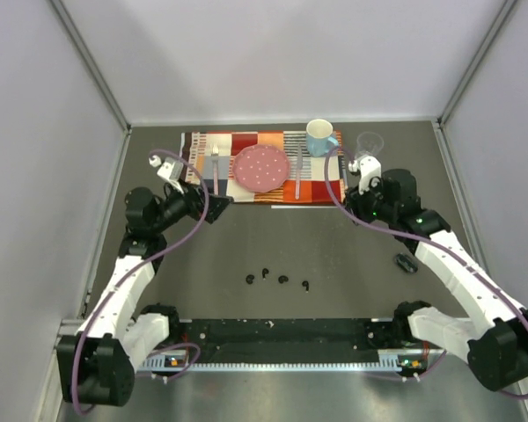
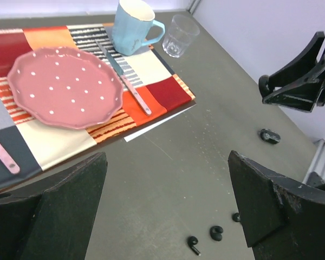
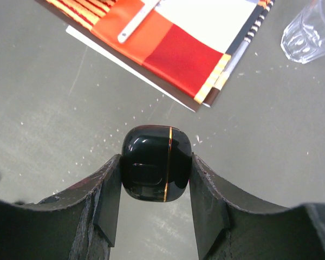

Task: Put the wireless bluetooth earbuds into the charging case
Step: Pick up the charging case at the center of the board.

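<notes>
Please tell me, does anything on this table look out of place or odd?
Yes. Four earbuds lie loose in a ragged row on the table, outside any case. What seems a white sheet sticks out from under the placemat at its near edge. Nothing looks spilled or broken.

Patchwork striped placemat sits upper centre in the top view, flat on the dark grey table. A thin white sheet pokes out under its lower edge. Pink white-dotted plate is mid-mat. Fork lies left of the plate and knife right of it, both on the mat and parallel. Light blue mug stands upright on the mat's upper right corner, handle pointing right. Clear glass stands upright on bare table, off the mat, just right of the mug. Plain pale walls close in three sides.
</notes>
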{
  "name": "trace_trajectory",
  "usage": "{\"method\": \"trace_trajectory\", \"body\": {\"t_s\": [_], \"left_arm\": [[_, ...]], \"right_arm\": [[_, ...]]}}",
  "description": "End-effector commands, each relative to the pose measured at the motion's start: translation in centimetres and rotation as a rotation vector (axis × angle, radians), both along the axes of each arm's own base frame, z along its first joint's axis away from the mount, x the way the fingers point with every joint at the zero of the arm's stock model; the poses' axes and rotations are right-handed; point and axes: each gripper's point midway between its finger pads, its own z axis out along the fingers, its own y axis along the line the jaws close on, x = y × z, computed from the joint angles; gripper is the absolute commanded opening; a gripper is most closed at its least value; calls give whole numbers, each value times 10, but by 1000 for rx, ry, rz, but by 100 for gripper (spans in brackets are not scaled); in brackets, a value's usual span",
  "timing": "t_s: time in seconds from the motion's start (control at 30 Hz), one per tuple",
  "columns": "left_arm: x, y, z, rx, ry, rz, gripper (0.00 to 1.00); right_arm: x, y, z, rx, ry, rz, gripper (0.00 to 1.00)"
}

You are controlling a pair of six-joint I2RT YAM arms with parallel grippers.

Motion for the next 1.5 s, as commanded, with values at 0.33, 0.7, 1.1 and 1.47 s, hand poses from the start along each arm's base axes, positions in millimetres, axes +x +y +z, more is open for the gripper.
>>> {"method": "trace_trajectory", "body": {"t_s": [0.33,0.7,1.1,1.47], "left_arm": [[-3,19,12,98,-108,115,99],[-22,-10,22,85,-66,-150,99],[-78,-55,34,45,-30,-268,99],[-96,-108,60,-37,5,-424,99]], "right_arm": [[1,26,53,87,-163,78,0],[-45,63,57,-73,-223,408,0],[-88,72,98,-5,-411,609,0],[-124,79,121,61,-533,776,0]]}}
